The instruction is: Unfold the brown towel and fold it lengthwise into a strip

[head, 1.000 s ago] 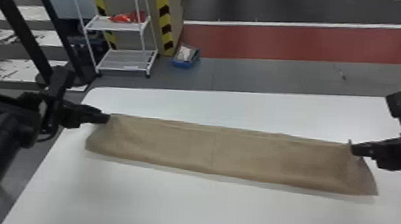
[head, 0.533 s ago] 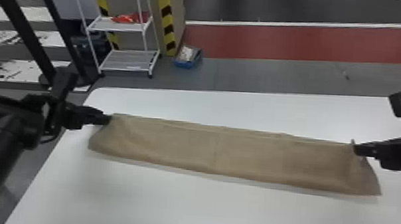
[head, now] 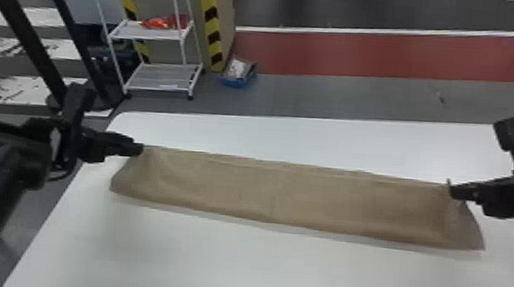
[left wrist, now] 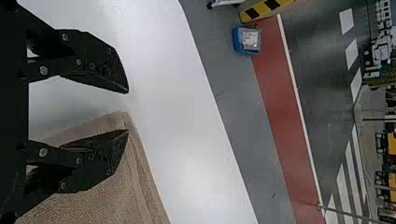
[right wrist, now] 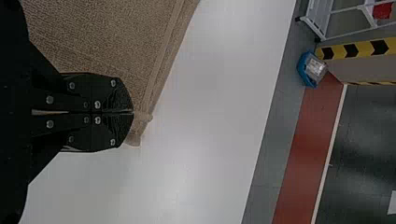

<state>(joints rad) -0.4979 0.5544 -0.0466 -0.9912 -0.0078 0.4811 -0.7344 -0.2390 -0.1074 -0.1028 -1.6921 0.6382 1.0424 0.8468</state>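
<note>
The brown towel (head: 261, 192) stretches in a long strip along the worktop's (head: 252, 268) far edge, one end near the far left corner. There the left gripper (head: 140, 148) is open; the right gripper (head: 452, 191) pinches the other end.

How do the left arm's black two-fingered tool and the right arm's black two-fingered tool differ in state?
The left tool has its fingers apart; the right tool has its shut. The left tool grips nothing, while the right tool pinches a corner of the brown cloth towel. Both are at the towel, one near each end.
</note>
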